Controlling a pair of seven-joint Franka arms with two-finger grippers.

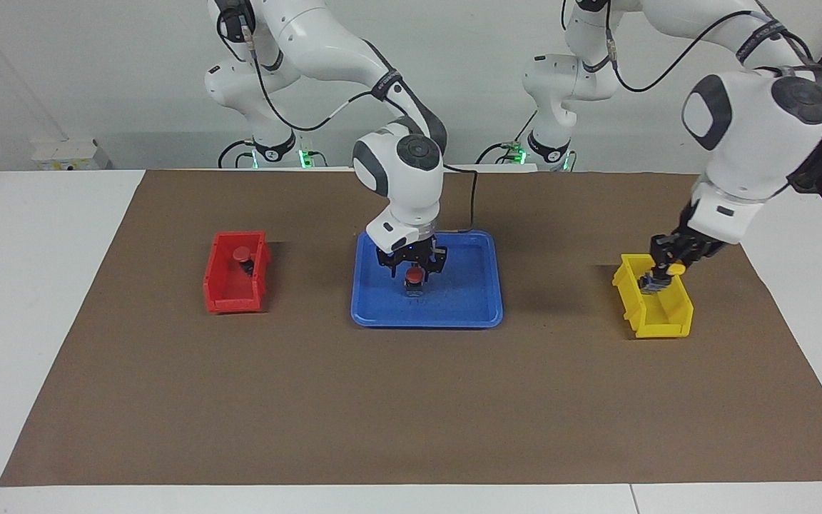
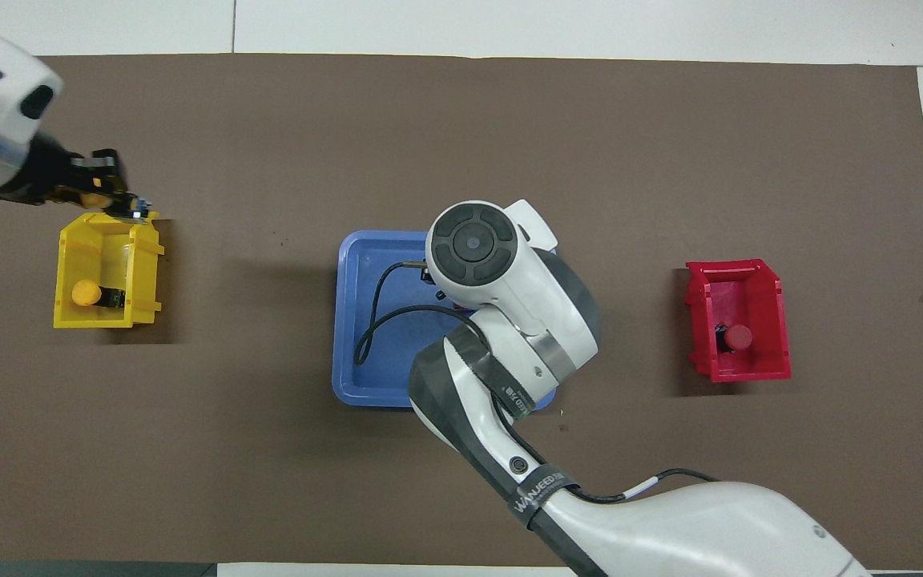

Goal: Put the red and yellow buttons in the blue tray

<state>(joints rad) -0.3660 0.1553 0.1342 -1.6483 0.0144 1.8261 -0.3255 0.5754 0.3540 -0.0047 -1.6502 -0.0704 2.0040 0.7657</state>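
The blue tray (image 1: pixel 468 310) lies at the table's middle, and shows in the overhead view (image 2: pixel 361 280) too. A red button (image 1: pixel 414 277) stands in it. My right gripper (image 1: pixel 414 271) is low over that button, fingers apart on either side of the cap; in the overhead view its arm hides both. My left gripper (image 1: pixel 661 276) is shut on a yellow button (image 1: pixel 676 270) just over the yellow bin (image 1: pixel 668 325), as the overhead view (image 2: pixel 113 200) also shows. A second yellow button (image 2: pixel 86 293) lies in that bin (image 2: pixel 69 248). A second red button (image 1: pixel 242 253) sits in the red bin (image 1: pixel 229 296).
The red bin (image 2: pixel 774 304) stands toward the right arm's end of the brown mat, the yellow bin toward the left arm's end. A black cable (image 2: pixel 373 328) loops over the tray.
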